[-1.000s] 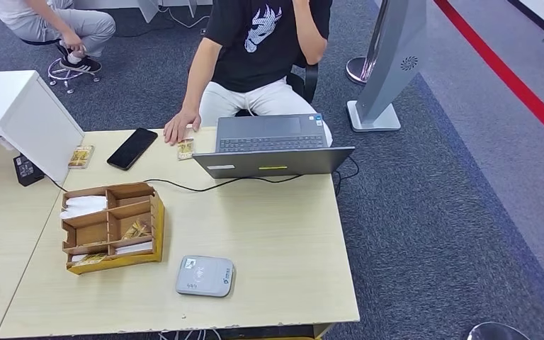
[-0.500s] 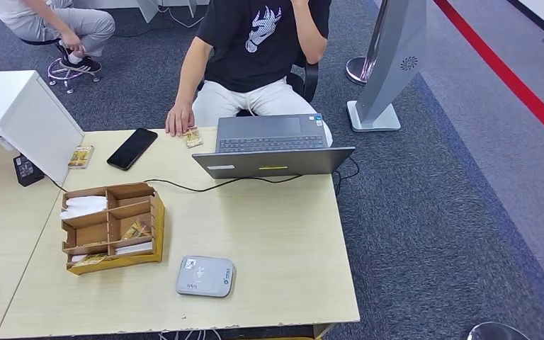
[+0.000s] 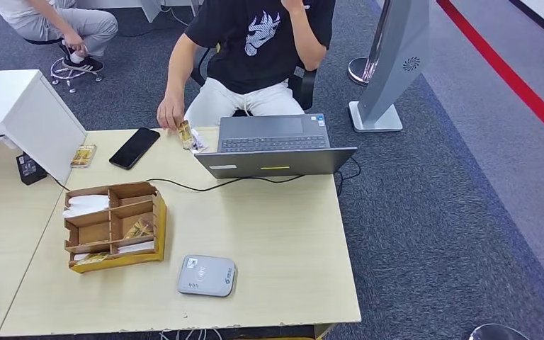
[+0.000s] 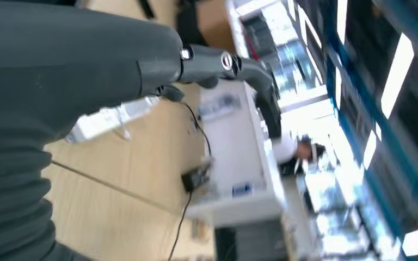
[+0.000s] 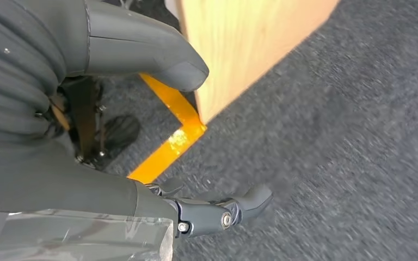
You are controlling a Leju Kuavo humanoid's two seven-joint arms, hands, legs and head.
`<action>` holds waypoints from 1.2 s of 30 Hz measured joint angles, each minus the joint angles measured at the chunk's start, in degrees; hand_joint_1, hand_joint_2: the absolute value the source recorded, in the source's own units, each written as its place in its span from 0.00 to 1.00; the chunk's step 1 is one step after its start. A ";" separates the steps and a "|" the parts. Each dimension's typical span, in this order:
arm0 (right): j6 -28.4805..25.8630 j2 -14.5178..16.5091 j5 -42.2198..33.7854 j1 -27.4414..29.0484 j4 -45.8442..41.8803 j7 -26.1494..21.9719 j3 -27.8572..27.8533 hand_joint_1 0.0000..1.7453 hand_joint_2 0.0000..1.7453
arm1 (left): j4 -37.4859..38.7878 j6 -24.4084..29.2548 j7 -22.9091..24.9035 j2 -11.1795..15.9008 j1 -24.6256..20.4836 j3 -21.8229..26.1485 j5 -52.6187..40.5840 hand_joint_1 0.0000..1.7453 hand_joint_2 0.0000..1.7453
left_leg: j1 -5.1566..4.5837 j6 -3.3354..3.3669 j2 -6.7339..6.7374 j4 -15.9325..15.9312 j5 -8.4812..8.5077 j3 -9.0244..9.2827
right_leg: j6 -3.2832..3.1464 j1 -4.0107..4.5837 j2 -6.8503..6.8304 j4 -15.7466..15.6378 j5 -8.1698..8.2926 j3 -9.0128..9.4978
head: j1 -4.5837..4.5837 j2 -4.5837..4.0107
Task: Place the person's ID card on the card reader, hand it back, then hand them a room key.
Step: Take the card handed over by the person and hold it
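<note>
Grey card reader (image 3: 206,275) lies unused at the near table edge. Right hand (image 5: 141,136) hangs empty, fingers apart; left hand (image 4: 87,81) grip cannot be told. ID card (image 3: 185,133) lies beside the laptop at the far edge. First step pending: a reach to pick it up is needed.

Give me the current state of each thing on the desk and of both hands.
ID card: lying on the desk beside the laptop.
Card reader: nothing on it.
Laptop: lid open.
Phone: flat, screen dark.
Organizer box: holds cards.
Left hand: empty.
Right hand: empty, hanging beside the desk.
</note>
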 joint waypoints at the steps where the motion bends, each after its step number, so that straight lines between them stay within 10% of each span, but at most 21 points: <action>1: -1.49 -0.01 0.86 -0.36 0.03 -0.49 0.12 0.00 1.00 | -1.95 3.27 0.89 0.39 0.32 -3.15 -4.29 0.00 1.00 | 0.01 0.00 0.01 0.00 0.00 0.04 | -0.02 0.01 -0.01 0.00 0.01 0.03 | 0.06 0.00; 8: -7.58 0.57 4.66 -1.88 0.02 -2.87 2.97 0.00 1.00 | -8.08 22.65 19.16 11.27 -1.35 -23.18 -28.74 0.00 1.00 | 0.05 -0.09 0.11 -0.02 0.16 0.10 | -0.12 0.06 0.07 0.03 0.15 -0.01 | -0.02 0.00; 17: -0.41 1.40 5.76 -3.78 1.10 3.99 6.84 0.00 1.00 | 6.41 18.95 40.29 26.66 -21.38 -35.82 -54.77 0.00 1.00 | 0.09 -0.27 0.00 -0.03 0.56 -0.05 | -0.25 0.11 0.01 0.09 0.47 -0.17 | -0.11 0.00; 32: -2.27 1.49 8.85 -5.30 1.91 3.30 15.70 0.00 1.00 | 23.81 16.92 44.34 31.31 -32.87 -43.29 -56.77 0.00 1.00 | 0.07 -0.28 0.12 -0.01 0.59 -0.27 | -0.19 0.10 0.19 0.06 0.59 -0.40 | -0.09 0.00; 33: -2.22 1.50 8.74 -5.36 1.97 3.30 16.04 0.00 1.00 | 24.41 17.01 44.33 31.30 -32.94 -43.48 -56.84 0.03 1.00 | 0.08 -0.28 0.13 -0.01 0.59 -0.27 | -0.19 0.10 0.19 0.06 0.59 -0.41 | -0.09 0.00; 36: -2.11 1.52 8.35 -5.42 2.12 3.27 16.84 0.00 1.00 | 25.47 17.35 44.33 31.33 -32.96 -44.00 -57.31 0.78 1.00 | 0.08 -0.28 0.13 -0.01 0.59 -0.27 | -0.20 0.10 0.19 0.06 0.59 -0.41 | -0.09 0.00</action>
